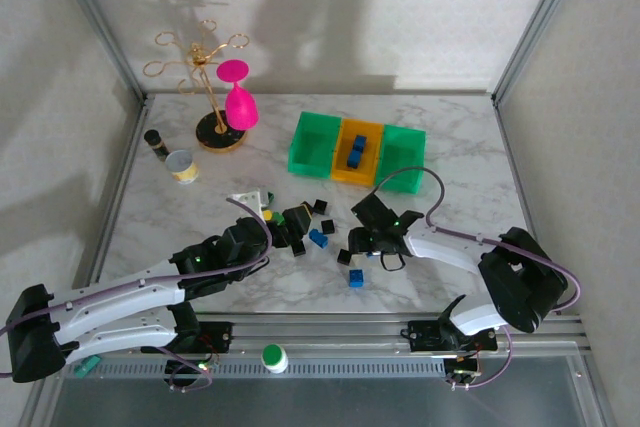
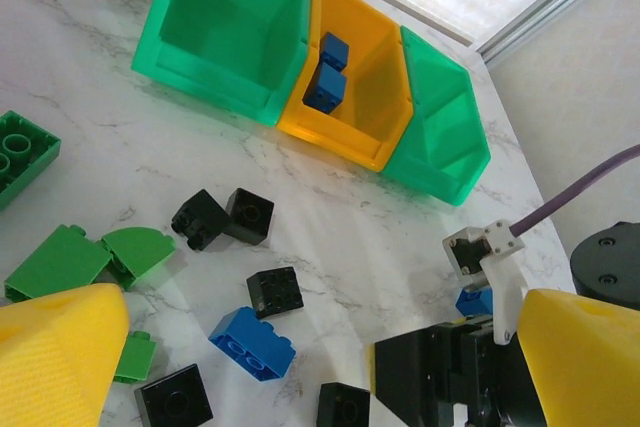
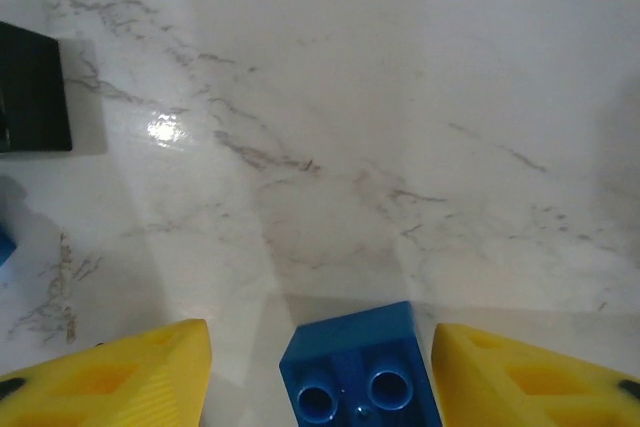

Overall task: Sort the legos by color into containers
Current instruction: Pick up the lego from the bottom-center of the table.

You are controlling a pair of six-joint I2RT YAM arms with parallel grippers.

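My right tool stands open at the bottom of the right wrist view. It has one yellow finger on either side of a blue lego lying on the marble worktop, with a gap showing on both sides. My left tool is spread wide open above loose legos in the lower half of the left wrist view: a blue one, black ones and green ones. The containers sit in a row at the upper centre of the top view. The middle yellow-orange bin holds two blue bricks.
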